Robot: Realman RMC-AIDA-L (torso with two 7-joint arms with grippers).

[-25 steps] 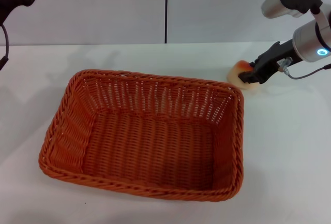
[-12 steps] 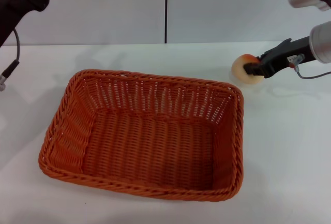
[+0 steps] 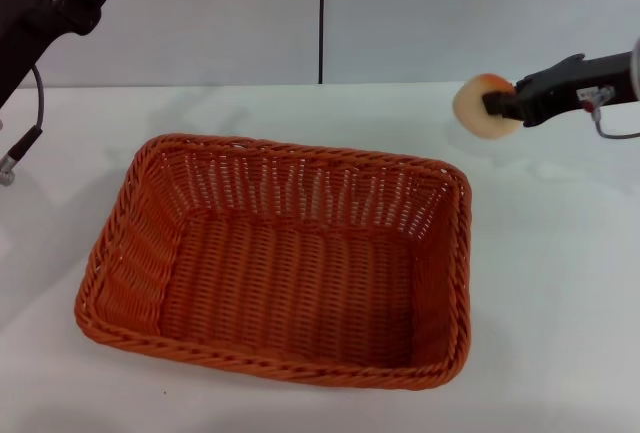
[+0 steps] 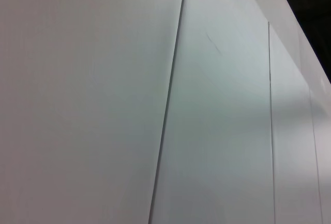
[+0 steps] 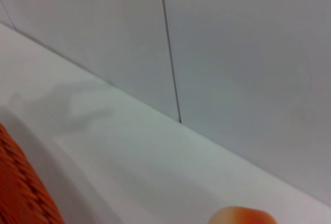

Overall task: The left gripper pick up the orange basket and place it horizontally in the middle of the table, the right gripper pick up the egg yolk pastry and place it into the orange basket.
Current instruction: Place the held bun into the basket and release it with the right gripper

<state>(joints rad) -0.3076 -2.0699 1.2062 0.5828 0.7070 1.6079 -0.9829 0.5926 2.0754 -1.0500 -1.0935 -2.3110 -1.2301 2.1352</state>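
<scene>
The orange basket (image 3: 285,258) rests on the white table (image 3: 560,283), long side across my view, with nothing inside it. Above the table, beyond the basket's far right corner, my right gripper (image 3: 492,105) is shut on the egg yolk pastry (image 3: 478,108) and holds it in the air. In the right wrist view a sliver of the egg yolk pastry (image 5: 240,216) and a corner of the orange basket (image 5: 23,188) show. My left arm (image 3: 45,3) is raised at the upper left, away from the basket; its fingers are out of view.
A white panelled wall with a dark vertical seam (image 3: 321,18) stands behind the table. A thin cable (image 3: 25,138) hangs from the left arm over the table's left side. The left wrist view shows only wall panels.
My right gripper has lifted the egg yolk pastry off the table and carried it upward. The left arm has barely moved.
</scene>
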